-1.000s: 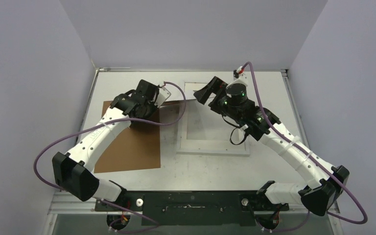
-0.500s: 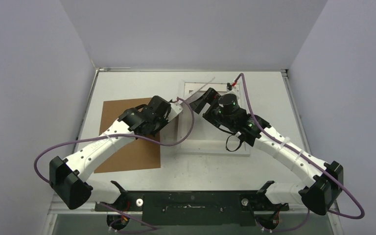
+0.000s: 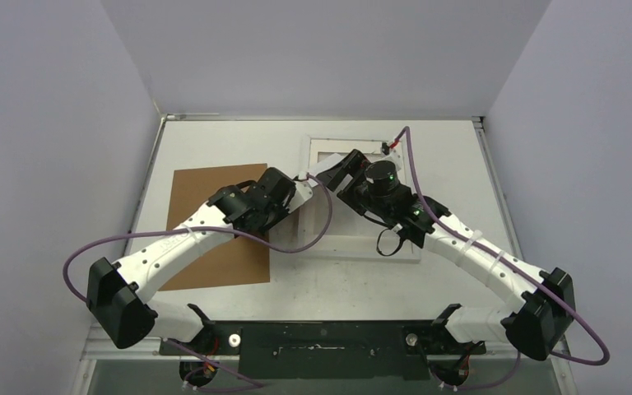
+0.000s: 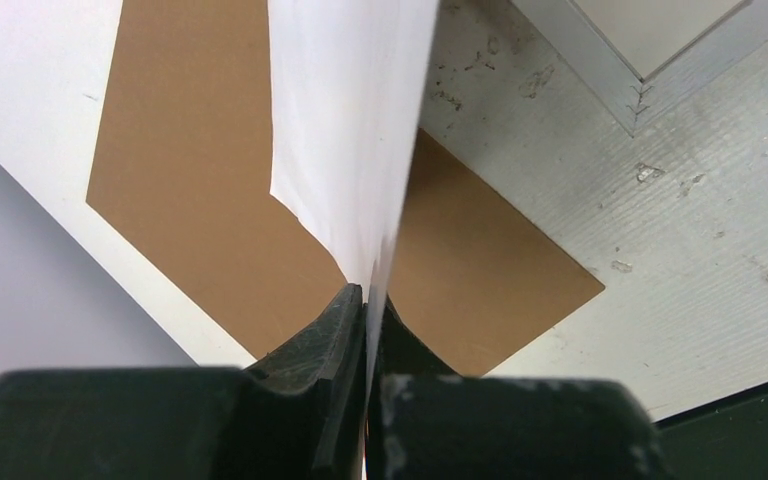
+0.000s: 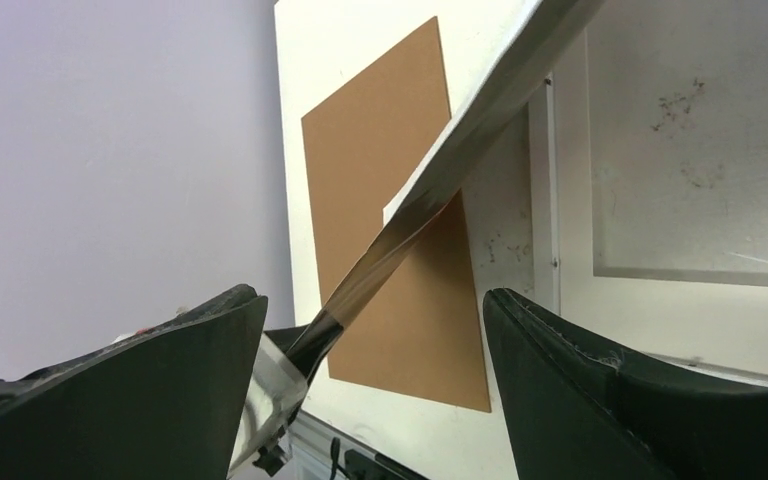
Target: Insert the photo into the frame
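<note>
**Photo held on edge above the frame's left side**

1. The left gripper (image 4: 368, 298): its jaws are pressing together on one corner of the photo (image 4: 345, 120). The sheet is rising away from the fingertips, with its plain white back facing the left wrist camera.

2. The photo: it is hanging clear of the table (image 3: 214, 140), steeply tilted, above the left edge of the frame (image 3: 360, 249). From the right wrist it is showing almost edge-on, as a thin slanting strip. Its printed face is not readable in any view.

3. The right gripper (image 5: 372, 300): its jaws are standing wide apart, one finger on each side of the photo's strip. Neither finger is touching it in the right wrist view.

4. The frame: it is lying flat on the table right of centre, pale mat border facing up, partly under the right arm's wrist.

5. The brown cardboard board (image 3: 206, 197): it is lying flat on the table at the left, just beside the frame. The left arm is crossing over its right portion.
</note>
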Robot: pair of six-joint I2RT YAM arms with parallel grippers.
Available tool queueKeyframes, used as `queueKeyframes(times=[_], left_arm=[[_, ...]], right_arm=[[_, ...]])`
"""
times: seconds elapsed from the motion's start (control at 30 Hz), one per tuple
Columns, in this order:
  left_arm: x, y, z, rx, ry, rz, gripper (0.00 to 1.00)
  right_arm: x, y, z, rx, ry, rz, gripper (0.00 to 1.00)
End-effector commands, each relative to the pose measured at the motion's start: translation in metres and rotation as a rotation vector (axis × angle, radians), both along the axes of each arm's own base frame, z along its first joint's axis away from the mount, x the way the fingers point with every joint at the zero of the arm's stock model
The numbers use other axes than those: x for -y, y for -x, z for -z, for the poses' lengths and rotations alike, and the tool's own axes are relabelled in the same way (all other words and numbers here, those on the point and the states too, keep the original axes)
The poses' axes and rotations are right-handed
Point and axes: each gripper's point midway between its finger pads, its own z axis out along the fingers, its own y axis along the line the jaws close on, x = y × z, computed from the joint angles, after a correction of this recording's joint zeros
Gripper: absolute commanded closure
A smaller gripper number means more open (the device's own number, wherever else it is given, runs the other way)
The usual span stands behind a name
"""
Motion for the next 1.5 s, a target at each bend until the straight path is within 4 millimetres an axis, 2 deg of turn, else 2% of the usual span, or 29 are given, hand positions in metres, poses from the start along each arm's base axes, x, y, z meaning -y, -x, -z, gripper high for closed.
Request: queueKeyframes(times=[0.0,0.33,0.4,0.47,0.5,0.57,0.63,0.67,0.73,0.83,0.87,0.9,1.03,1.13,1.2,1.27,1.37,1.43,1.47], left_arm=[[0.022,-0.009,-0.02,0.077,0.084,0.048,1.0],[0.036,0.003,-0.009,0.125,0.028,0.149,1.0],[0.041,0.005,-0.005,0.114,0.026,0.161,1.0],[0.044,0.006,-0.002,0.091,0.027,0.165,1.0],[0.046,0.008,0.0,0.076,0.03,0.164,0.95],[0.052,0.012,-0.001,0.042,0.063,0.17,0.74],[0.061,0.017,-0.006,0.013,0.128,0.179,0.62],[0.065,0.02,-0.01,-0.002,0.165,0.187,0.56],[0.072,0.025,-0.019,-0.023,0.235,0.207,0.39],[0.08,0.038,-0.037,-0.104,0.354,0.243,0.2],[0.08,0.042,-0.042,-0.143,0.398,0.241,0.07],[0.08,0.043,-0.048,-0.176,0.447,0.234,0.01],[0.065,0.031,-0.072,-0.267,0.585,0.192,0.04],[0.04,0.002,-0.081,-0.277,0.64,0.11,0.04],[0.024,-0.015,-0.08,-0.253,0.656,0.06,0.04],[0.013,-0.028,-0.074,-0.22,0.651,0.02,0.03],[0.004,-0.039,-0.063,-0.184,0.638,-0.012,0.0],[0.001,-0.042,-0.054,-0.178,0.637,-0.034,0.0],[0.0,-0.042,-0.048,-0.185,0.629,-0.046,0.05]], right_arm=[[0.002,-0.009,0.007,0.002,0.009,0.043,0.21],[0.018,-0.02,0.025,-0.003,0.076,0.12,0.3],[0.02,-0.021,0.028,-0.004,0.1,0.124,0.37],[0.025,-0.021,0.034,-0.009,0.132,0.131,0.49],[0.028,-0.02,0.037,-0.011,0.146,0.133,0.56],[0.034,-0.02,0.041,-0.009,0.172,0.14,0.71],[0.041,-0.02,0.045,-0.013,0.208,0.147,0.85],[0.044,-0.02,0.047,-0.012,0.227,0.147,0.89],[0.05,-0.021,0.05,-0.015,0.268,0.14,0.92],[0.06,-0.025,0.048,0.003,0.336,0.107,0.94],[0.067,-0.028,0.047,0.004,0.365,0.101,0.95],[0.075,-0.034,0.044,0.014,0.39,0.094,0.95],[0.105,-0.065,0.037,0.045,0.453,-0.047,0.95],[0.127,-0.083,0.038,0.028,0.56,-0.171,0.95],[0.128,-0.088,0.052,-0.001,0.613,-0.272,0.95],[0.128,-0.085,0.075,-0.068,0.666,-0.386,0.94],[0.132,-0.092,0.104,-0.133,0.742,-0.48,0.95],[0.13,-0.1,0.113,-0.122,0.759,-0.517,0.95],[0.131,-0.104,0.114,-0.117,0.768,-0.519,0.95]])
